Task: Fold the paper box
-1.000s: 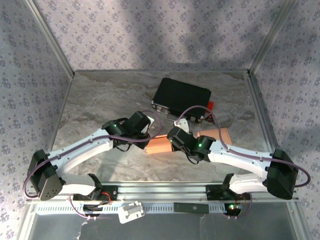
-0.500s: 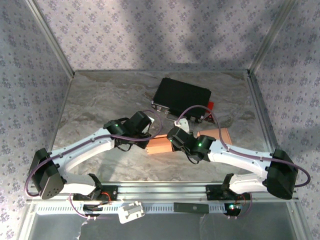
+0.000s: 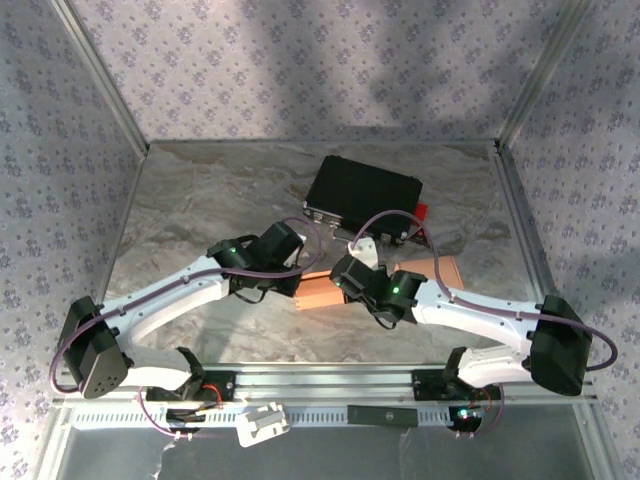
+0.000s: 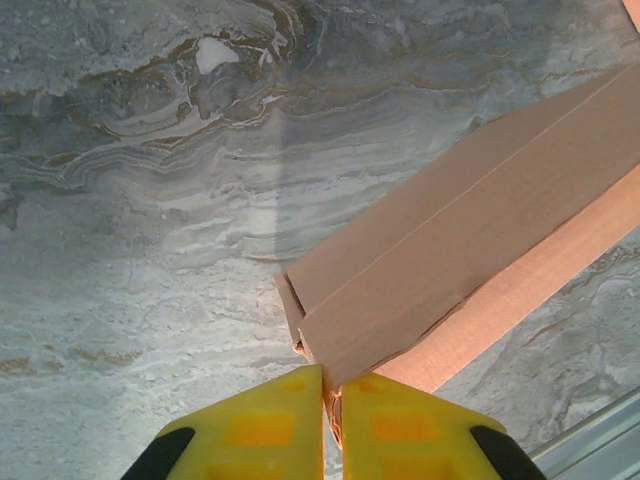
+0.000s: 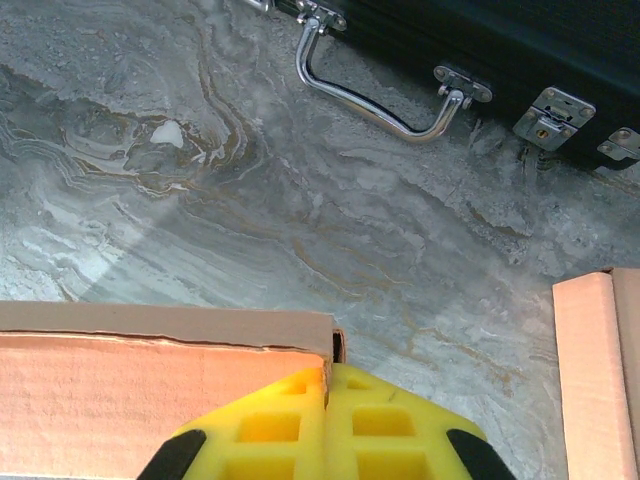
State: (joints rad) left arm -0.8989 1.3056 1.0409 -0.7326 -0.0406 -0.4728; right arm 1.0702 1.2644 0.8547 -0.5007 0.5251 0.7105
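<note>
Grey marbled desk (image 3: 200,200) lies under the top camera, with patterned walls around it. The paper box (image 3: 318,292), a long tan carton lying flat, sits in the near middle of the desk and runs left to right. The left arm (image 3: 170,300) reaches in over its left end and the right arm (image 3: 480,315) over its right end, so part of the carton is hidden. Beyond it, toward the far right, lies a black case (image 3: 362,195), apart from the carton, with something small and red (image 3: 422,212) at its right corner.

From the left wrist, the paper box (image 4: 470,250) stretches away to the upper right, a crease running along its length. The left jaws are pressed almost together, and the two yellow fingers (image 4: 270,425) leave only a thin slit that pinches the near corner of the carton's top flap. A metal rail (image 4: 600,445) shows at the lower right.

From the right wrist, the right jaws are pressed together on the carton's thin cardboard edge. The yellow fingers (image 5: 385,425) sit just beside the upper right corner of the paper box (image 5: 150,390), whose raised edge ends at their tips. Another tan cardboard panel (image 5: 595,380) stands at the right edge. At the top is the black case (image 5: 480,30) with its chrome handle (image 5: 375,105) and latches (image 5: 553,108).
</note>
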